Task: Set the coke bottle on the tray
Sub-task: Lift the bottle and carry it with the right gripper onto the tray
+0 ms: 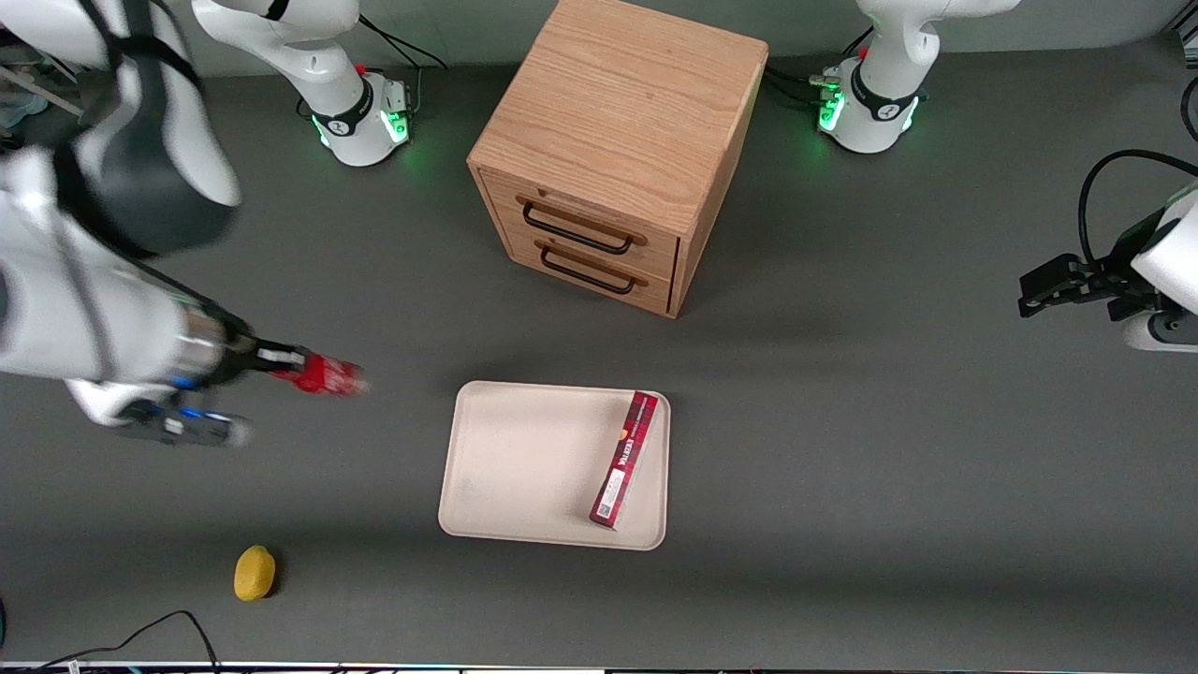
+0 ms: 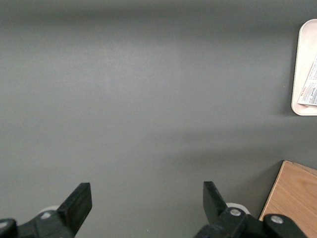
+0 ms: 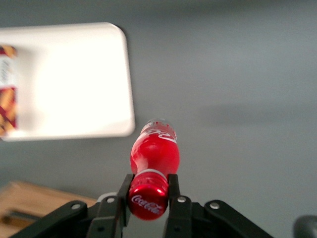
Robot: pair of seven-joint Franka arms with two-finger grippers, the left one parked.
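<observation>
Red coke bottle (image 3: 154,153) horizontal, tool (image 3: 148,191) gripping cap

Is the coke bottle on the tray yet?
No, the hand holds the bottle above the table, beside the tray.

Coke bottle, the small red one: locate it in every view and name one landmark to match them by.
Front view: small red coke bottle shut in the gripper, above the grey table, beside the large cream-white rectangular tray.
Right wrist view: bottle clamped at its cap by the gripper.
Left wrist view: not in it.
Shared landmark: the tray.
</observation>
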